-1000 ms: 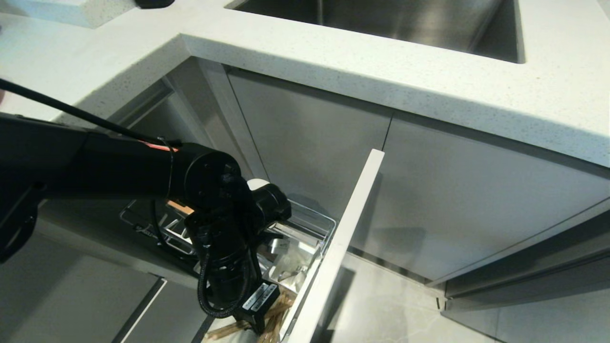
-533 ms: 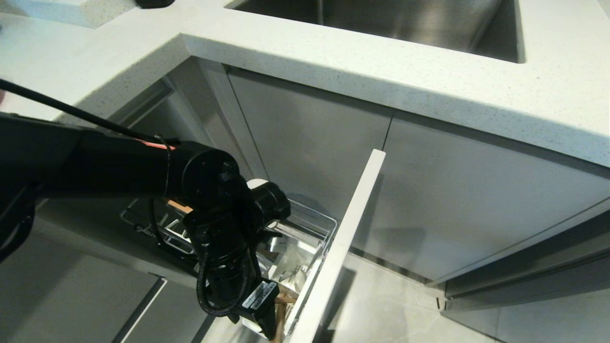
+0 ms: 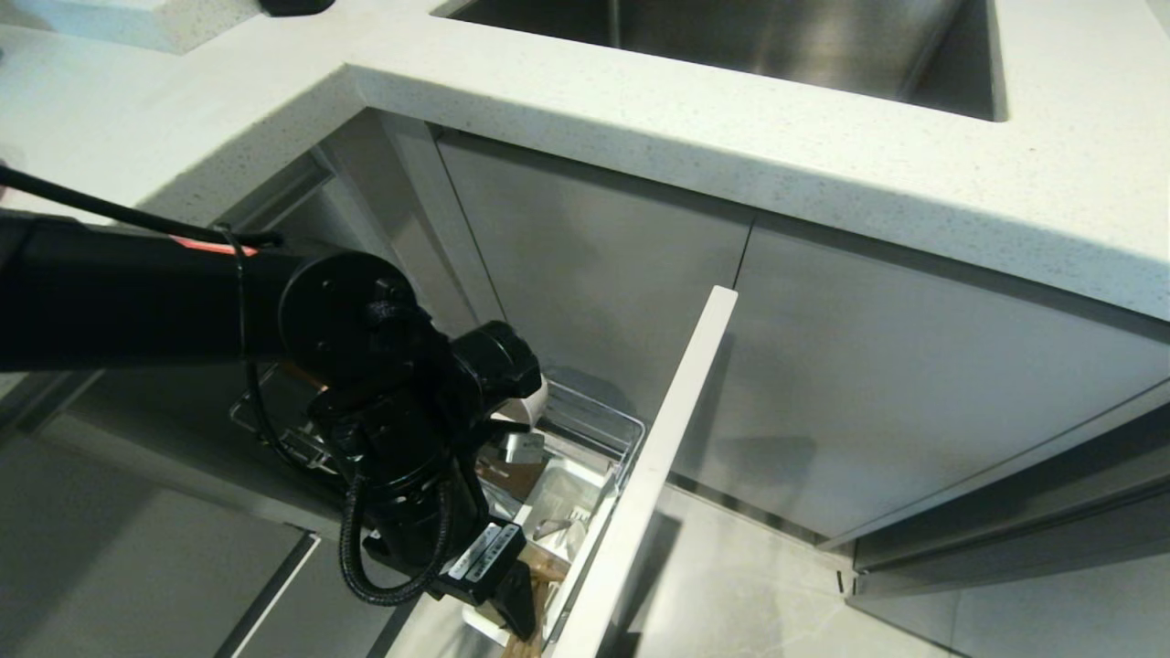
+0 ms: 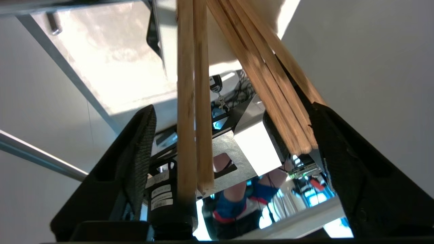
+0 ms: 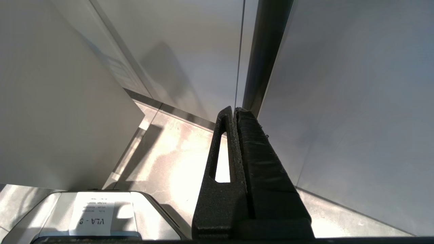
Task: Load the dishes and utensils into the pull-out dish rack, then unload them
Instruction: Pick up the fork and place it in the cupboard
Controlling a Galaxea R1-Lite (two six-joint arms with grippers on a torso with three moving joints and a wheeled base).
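Chopsticks (image 4: 195,101) are standing between the two fingers of the left pincer (image 4: 230,159), seen close in the left wrist view: two light wooden sticks side by side near one finger (image 4: 135,159), and a second bundle of what may be three or four sticks (image 4: 271,88) leaning against the other finger; the exact count is hard to tell. The left pincer's fingers are spreading wide, with clear gaps around the upright pair, so nothing is being squeezed.

In the head view the chopstick ends (image 3: 539,589) are showing just below the left pincer (image 3: 512,608), inside the white utensil caddy (image 3: 567,498) at the near corner of the pull-out dish rack (image 3: 603,429). One white bowl (image 3: 526,407) is sitting in the rack, mostly hidden behind the black left arm (image 3: 183,292). The rack's pale front panel (image 3: 658,466) is standing pulled out from the grey cabinets (image 3: 594,265), under one speckled white worktop (image 3: 731,119) holding one steel sink (image 3: 777,41).

The right pincer (image 5: 235,112) is hanging beside a cabinet front (image 5: 356,101) above the floor (image 5: 169,159), its two fingers pressing together with nothing between them.
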